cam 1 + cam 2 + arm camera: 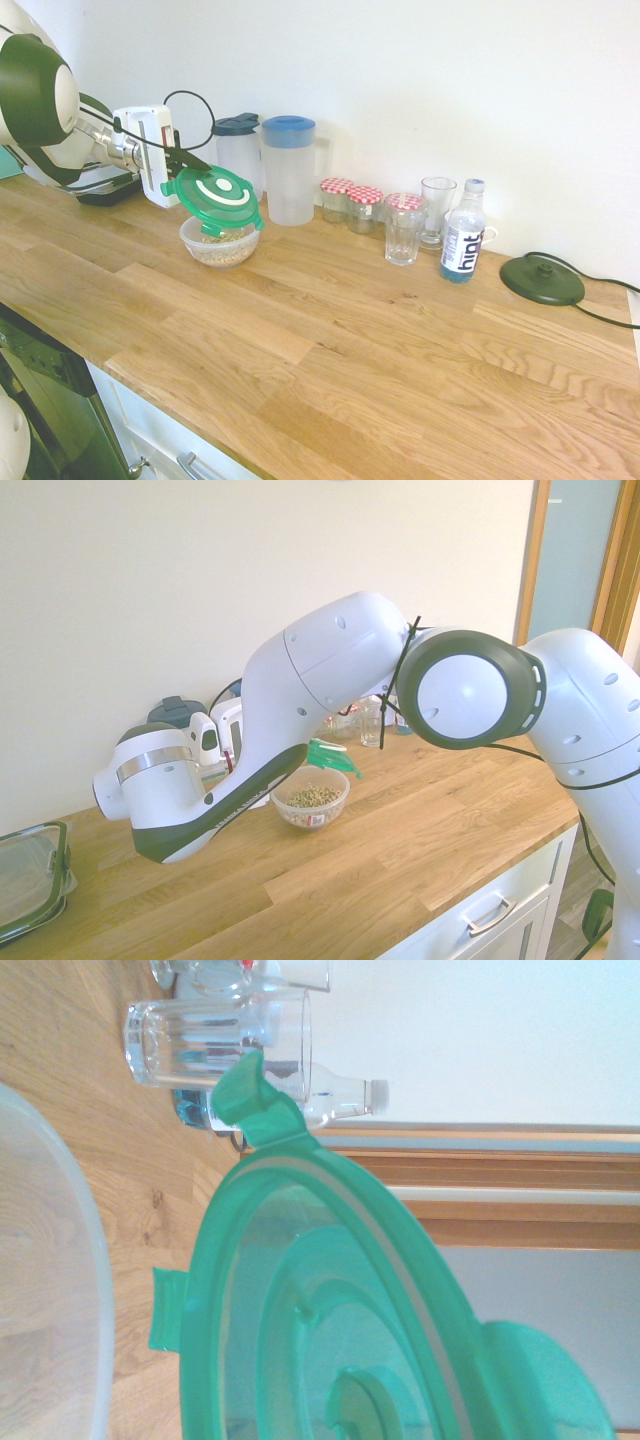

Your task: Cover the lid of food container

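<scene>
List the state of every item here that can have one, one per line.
Lid: held tilted just above the bowl, not seated.
Bowl: uncovered, cereal inside.
Gripper: shut on the lid's edge.
Pitcher: upright, blue lid on.
Jam jars: upright, checked caps on.
Glasses: upright, look empty.
Water bottle: upright, capped.

Round translucent green lid point(214, 199) with clip tabs and white rim seal — tilted steeply, its lower edge just above the rim of the food container point(219, 243), a small clear round bowl of brownish cereal-like pieces standing upright on the wooden counter — not yet seated.
</scene>
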Available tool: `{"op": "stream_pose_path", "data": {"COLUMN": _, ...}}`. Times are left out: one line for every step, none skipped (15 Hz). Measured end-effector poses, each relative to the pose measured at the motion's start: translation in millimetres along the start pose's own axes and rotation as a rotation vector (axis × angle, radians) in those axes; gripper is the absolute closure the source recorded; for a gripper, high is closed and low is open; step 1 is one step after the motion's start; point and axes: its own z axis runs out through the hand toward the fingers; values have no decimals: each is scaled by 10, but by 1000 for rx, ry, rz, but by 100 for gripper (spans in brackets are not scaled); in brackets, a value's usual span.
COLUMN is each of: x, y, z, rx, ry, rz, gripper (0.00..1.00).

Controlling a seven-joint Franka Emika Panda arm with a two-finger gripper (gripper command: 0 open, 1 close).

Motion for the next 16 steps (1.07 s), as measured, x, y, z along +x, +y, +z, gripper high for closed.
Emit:
{"op": "stream_pose_path", "data": {"x": -17, "y": -24, "z": 1, "rx": -2, "ry": 1, "rz": -3, "gripper": 100}}
{"op": "stream_pose_path", "data": {"x": -32, "y": -51, "z": 1, "rx": -3, "ry": 1, "rz": -6, "gripper": 100}}
{"op": "stream_pose_path", "data": {"x": -53, "y": -80, "z": -2, "rx": -5, "ry": 2, "rz": -9, "gripper": 100}}
{"op": "stream_pose_path", "data": {"x": -75, "y": -105, "z": -5, "rx": -6, "ry": 3, "rz": -13, "gripper": 100}}
{"op": "stream_pose_path", "data": {"x": -92, "y": -127, "z": -18, "rx": -4, "ry": 3, "rz": -16, "gripper": 0}}
{"op": "stream_pose_path", "data": {"x": -114, "y": -149, "z": -38, "rx": -1, "ry": 4, "rz": -19, "gripper": 0}}
{"op": "stream_pose_path", "data": {"x": -139, "y": -169, "z": -58, "rx": 3, "ry": 7, "rz": -22, "gripper": 0}}
{"op": "stream_pose_path", "data": {"x": -158, "y": -183, "z": -81, "rx": 6, "ry": 8, "rz": -24, "gripper": 0}}
{"op": "stream_pose_path", "data": {"x": -170, "y": -183, "z": -99, "rx": 8, "ry": 10, "rz": -25, "gripper": 0}}
{"op": "stream_pose_path", "data": {"x": -177, "y": -177, "z": -115, "rx": 11, "ry": 12, "rz": -25, "gripper": 0}}
{"op": "stream_pose_path", "data": {"x": -184, "y": -171, "z": -130, "rx": 12, "ry": 14, "rz": -26, "gripper": 0}}
{"op": "stream_pose_path", "data": {"x": -189, "y": -166, "z": -141, "rx": 14, "ry": 15, "rz": -26, "gripper": 0}}
{"op": "stream_pose_path", "data": {"x": -193, "y": -162, "z": -149, "rx": 15, "ry": 16, "rz": -26, "gripper": 0}}
{"op": "stream_pose_path", "data": {"x": -199, "y": -164, "z": -160, "rx": 21, "ry": 15, "rz": -29, "gripper": 0}}
{"op": "stream_pose_path", "data": {"x": -206, "y": -171, "z": -182, "rx": 35, "ry": 15, "rz": -34, "gripper": 0}}
{"op": "stream_pose_path", "data": {"x": -220, "y": -177, "z": -210, "rx": 51, "ry": 13, "rz": -42, "gripper": 0}}
